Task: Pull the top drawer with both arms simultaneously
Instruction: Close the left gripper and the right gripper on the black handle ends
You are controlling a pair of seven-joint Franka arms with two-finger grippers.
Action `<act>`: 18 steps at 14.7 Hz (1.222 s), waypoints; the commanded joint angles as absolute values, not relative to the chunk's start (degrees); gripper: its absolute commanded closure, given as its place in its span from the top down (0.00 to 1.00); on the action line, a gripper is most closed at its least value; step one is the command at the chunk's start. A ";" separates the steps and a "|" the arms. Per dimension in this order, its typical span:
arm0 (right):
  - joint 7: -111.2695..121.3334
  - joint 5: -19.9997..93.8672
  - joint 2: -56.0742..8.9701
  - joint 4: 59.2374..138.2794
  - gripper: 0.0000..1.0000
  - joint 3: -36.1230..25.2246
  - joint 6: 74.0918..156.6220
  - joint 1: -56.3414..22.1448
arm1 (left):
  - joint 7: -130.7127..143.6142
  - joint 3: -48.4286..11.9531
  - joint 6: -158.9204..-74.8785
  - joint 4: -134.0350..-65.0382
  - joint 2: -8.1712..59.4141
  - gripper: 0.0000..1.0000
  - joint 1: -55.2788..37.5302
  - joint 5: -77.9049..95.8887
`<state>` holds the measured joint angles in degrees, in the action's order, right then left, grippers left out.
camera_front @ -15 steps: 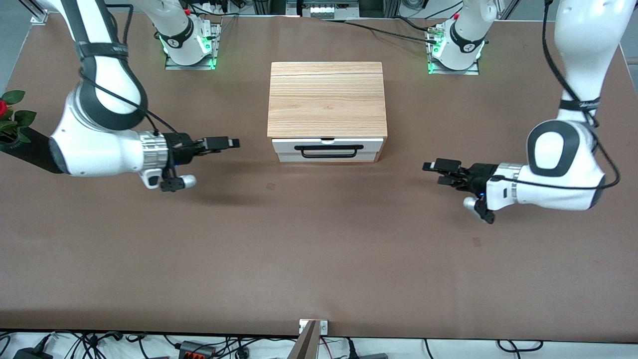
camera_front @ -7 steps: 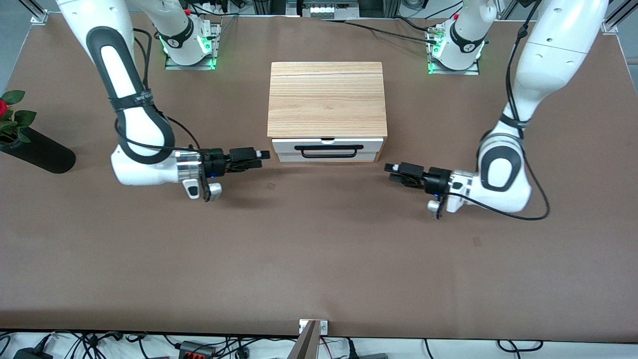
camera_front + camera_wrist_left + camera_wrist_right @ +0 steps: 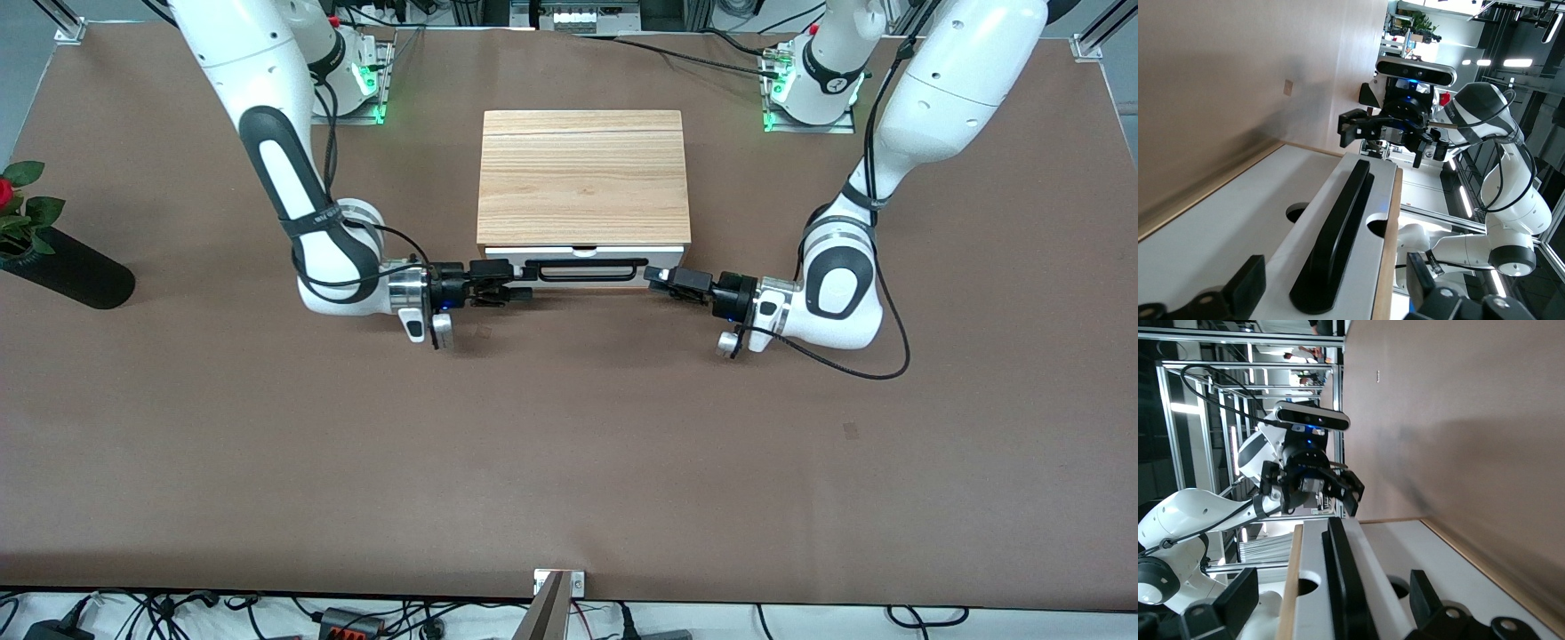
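Now, at the right arm's end of the table lies a black vase (image 3: 76,277) with a red flower. The right gripper (image 3: 508,281) sits at one end of the black bar handle (image 3: 591,269), its fingers (image 3: 1238,595) spread wide on either side of the bar — not touching it. The top drawer (image 3: 585,267) looks closed under the light wooden top (image 3: 583,176) of the cabinet mid-table. The left gripper (image 3: 665,279) sits at the handle's other end, fingers (image 3: 1248,285) likewise apart astride the bar.
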<state>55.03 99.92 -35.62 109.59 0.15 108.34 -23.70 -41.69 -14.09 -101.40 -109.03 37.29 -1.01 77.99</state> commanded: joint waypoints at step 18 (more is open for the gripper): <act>57.74 101.95 -35.95 110.04 0.14 -0.18 108.28 -25.84 | -47.64 -16.44 -105.03 -113.64 35.86 0.19 -2.99 86.75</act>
